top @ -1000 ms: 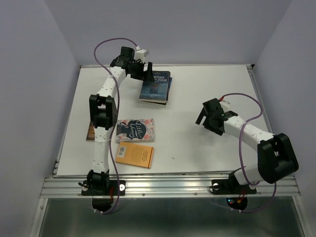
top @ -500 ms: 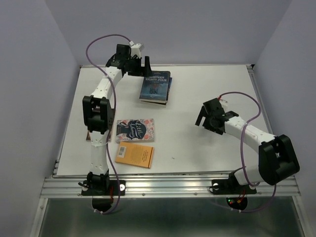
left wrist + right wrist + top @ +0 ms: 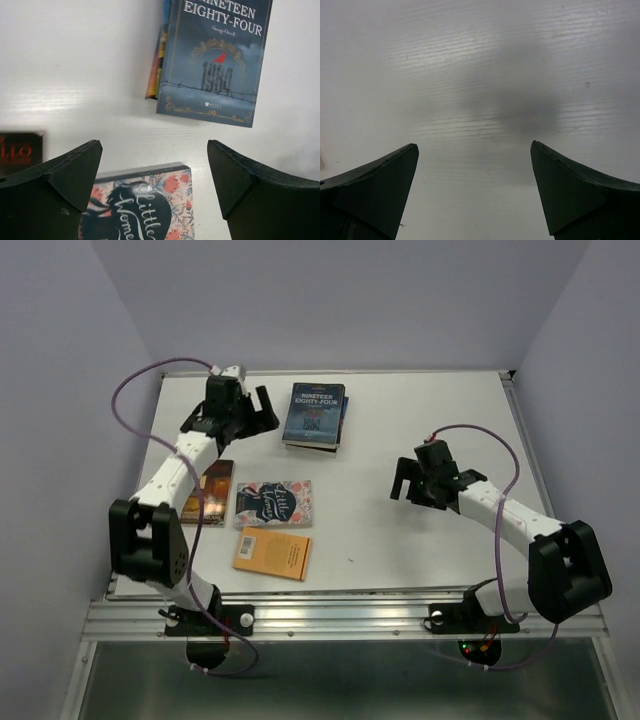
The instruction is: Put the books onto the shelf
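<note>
**Tabletop** [image 3: 430, 400]: white, flat, and carrying every book listed here.

**Blue book** [image 3: 314, 415]: cover up, title "Nineteen Eighty-Four" legible in the left wrist view [image 3: 215, 60]. It lies toward the far edge, left of centre, on top of a lower book [image 3: 156, 70] of which only an orange-yellow edge shows there.

**Floral book** [image 3: 273, 504]: pink and teal cover with a dark oval, flat, nearer the arm bases than the blue one and well apart from it. Its top corner appears in the left wrist view [image 3: 150, 200].

**Orange book** [image 3: 272, 553]: plain cover, flat, just beside the floral book on its near side.

**Dark book** [image 3: 212, 492]: brownish, with red lettering in the left wrist view [image 3: 17, 152]. It sits just left of the floral book, partly hidden by the left arm.

**Left claw** [image 3: 258, 418]: spread wide, holding nothing, above bare tabletop between the blue book and the dark one [image 3: 152, 145].

**Right claw** [image 3: 405, 488]: spread wide, holding nothing, over bare tabletop right of centre (only its own shadow lies below it) [image 3: 474, 147].
</note>
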Available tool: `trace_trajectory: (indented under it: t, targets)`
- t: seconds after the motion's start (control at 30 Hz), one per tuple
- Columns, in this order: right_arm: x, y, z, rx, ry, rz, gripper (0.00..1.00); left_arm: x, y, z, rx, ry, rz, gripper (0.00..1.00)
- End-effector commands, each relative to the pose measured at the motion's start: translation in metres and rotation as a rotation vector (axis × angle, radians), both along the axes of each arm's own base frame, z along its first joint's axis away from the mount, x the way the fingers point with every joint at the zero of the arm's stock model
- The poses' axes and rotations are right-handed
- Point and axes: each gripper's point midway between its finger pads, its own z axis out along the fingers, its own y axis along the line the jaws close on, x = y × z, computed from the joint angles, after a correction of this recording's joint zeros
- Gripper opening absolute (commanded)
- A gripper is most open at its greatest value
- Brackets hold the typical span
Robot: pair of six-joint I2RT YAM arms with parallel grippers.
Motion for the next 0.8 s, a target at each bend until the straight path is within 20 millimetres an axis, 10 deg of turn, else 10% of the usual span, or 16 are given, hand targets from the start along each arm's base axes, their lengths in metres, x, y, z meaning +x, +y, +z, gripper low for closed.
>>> trace_trajectory:
  t: [0.0,0.2,0.57,0.77]
  targets:
    - [0.010,0.029,0.019,0.078,-0.100,0.164,1.00,-0.028,0.053,0.018,0.001,-0.063,0.363,0.99]
    - [0.010,0.032,0.011,0.064,-0.088,0.183,1.00,-0.094,0.091,-0.039,0.049,0.043,0.565,0.99]
    - [-0.004,0.030,0.002,0.086,-0.053,0.177,1.00,-0.149,0.061,-0.138,-0.058,0.294,0.478,0.99]
    - [-0.009,0.027,-0.005,0.081,-0.036,0.162,1.00,-0.164,0.041,-0.156,-0.073,0.333,0.428,0.99]
